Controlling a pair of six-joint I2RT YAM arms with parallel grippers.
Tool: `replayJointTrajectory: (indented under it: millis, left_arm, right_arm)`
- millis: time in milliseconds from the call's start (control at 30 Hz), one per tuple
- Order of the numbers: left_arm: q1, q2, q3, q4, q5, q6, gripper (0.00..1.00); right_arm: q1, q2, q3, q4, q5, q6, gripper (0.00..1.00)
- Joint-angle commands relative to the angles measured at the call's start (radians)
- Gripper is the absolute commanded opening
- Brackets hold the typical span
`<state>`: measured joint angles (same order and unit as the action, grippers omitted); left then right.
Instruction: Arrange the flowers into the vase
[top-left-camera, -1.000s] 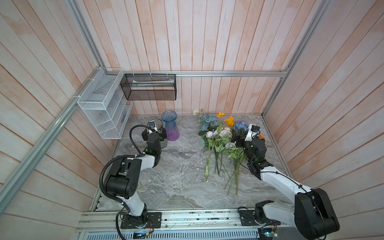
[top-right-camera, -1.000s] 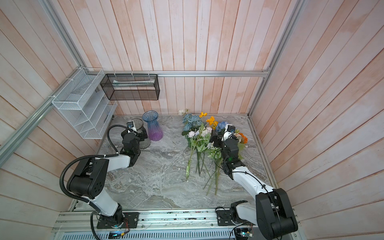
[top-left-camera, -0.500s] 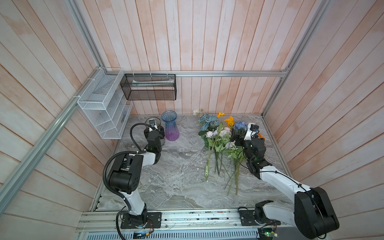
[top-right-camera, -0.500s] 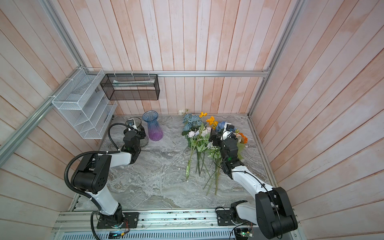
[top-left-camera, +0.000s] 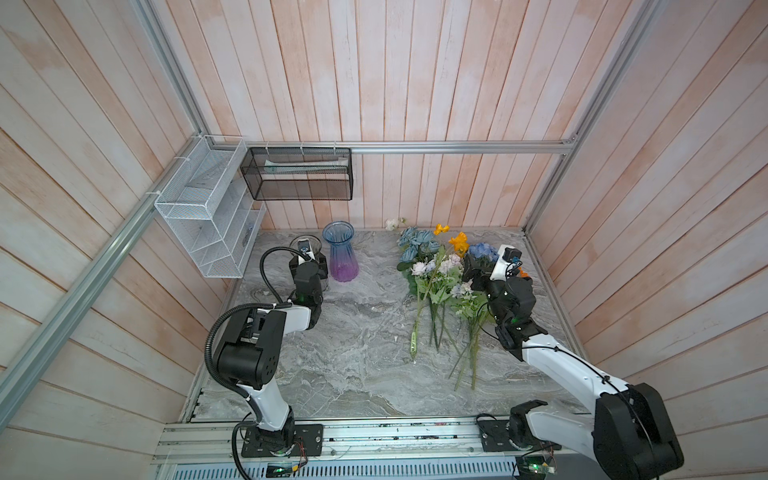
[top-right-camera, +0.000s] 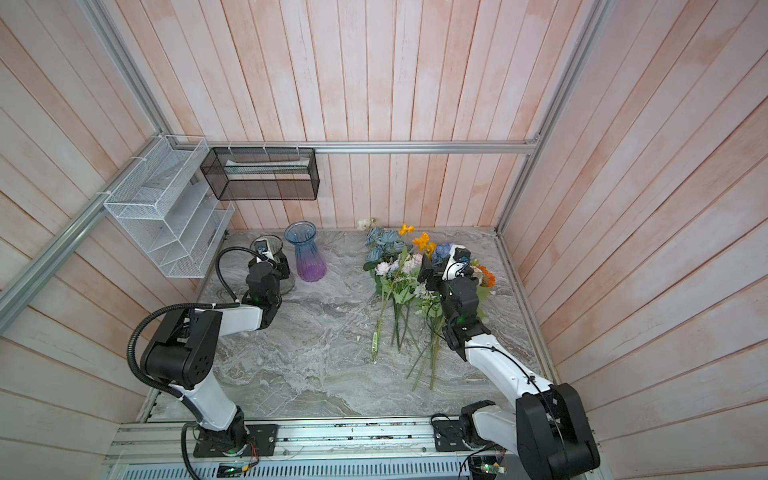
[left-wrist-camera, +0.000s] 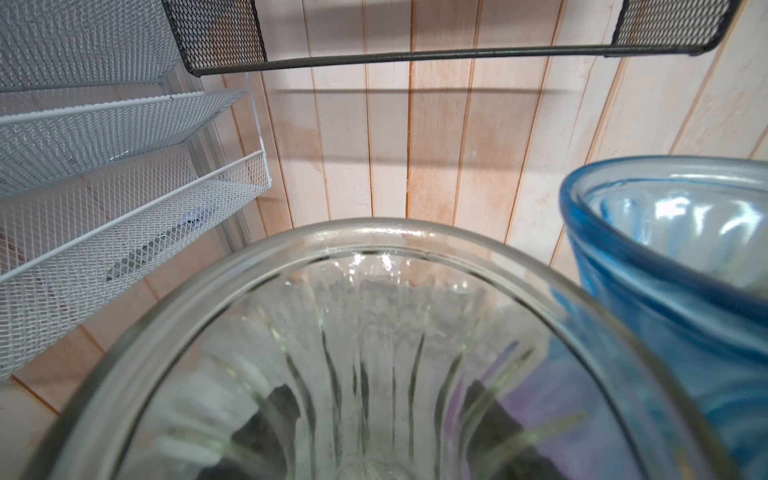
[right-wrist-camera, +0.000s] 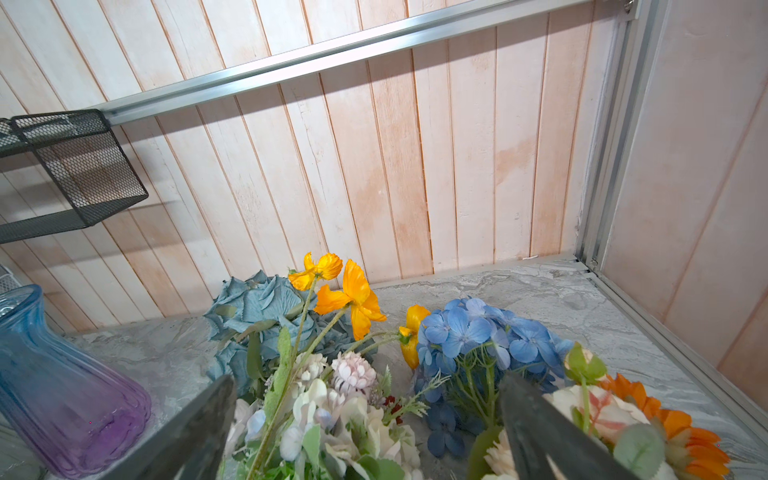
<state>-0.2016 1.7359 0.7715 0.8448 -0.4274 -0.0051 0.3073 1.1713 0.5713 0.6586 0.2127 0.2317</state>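
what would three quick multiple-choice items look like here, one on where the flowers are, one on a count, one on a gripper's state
1. Where do the long green-stemmed artificial flowers lie?
A. in a vase
B. flat on the grey marble tabletop, on the right arm's side
C. hanging on the wall

2. How many glass vases stand on the table?
A. one
B. two
C. three

3. How do the right gripper jaws stand?
A. open, above the flowers
B. shut on a stem
C. shut on a vase

1 B: both top views show the bunches lying on the marble.
2 B: a clear ribbed glass vase and a blue-to-purple glass vase stand side by side.
3 A: the right wrist view shows both fingers spread wide, gripping nothing.
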Motion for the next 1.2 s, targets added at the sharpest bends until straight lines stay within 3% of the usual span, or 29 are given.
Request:
replayJointTrajectory:
  millis: [0,267,567,733,1000,1167]
  left_arm:
    - [-0.035,-0.080,-0.036,0.000,-0.023,0.002,0.49]
    - [-0.163,-0.271,-0.160,-0.078,-0.075,-0.037,0.49]
    - [-0.356,-0.459,-0.226,-0.131,-0.080,-0.169,0.49]
    - [-0.472,-0.408,-0.197,-0.053,-0.153,-0.080,0.49]
    - [-0.606,-0.248,-0.116,0.059,-0.171,0.039,0.50]
    - [-0.639,-0.183,-0.077,0.093,-0.156,0.020,0.52]
  right_arm:
    - [0.009,-0.018,0.005,0.014,0.020,-0.014,0.98]
    - [0.016,-0.017,0.006,0.011,0.021,-0.002,0.98]
    - [0.016,-0.015,0.011,0.000,0.024,0.049,0.98]
    - [0.016,-0.031,0.010,-0.016,0.006,0.080,0.98]
    - [0.020,-0.080,-0.014,-0.048,-0.026,0.099,0.97]
    - [0.022,-0.080,-0.001,-0.110,-0.106,0.121,0.93]
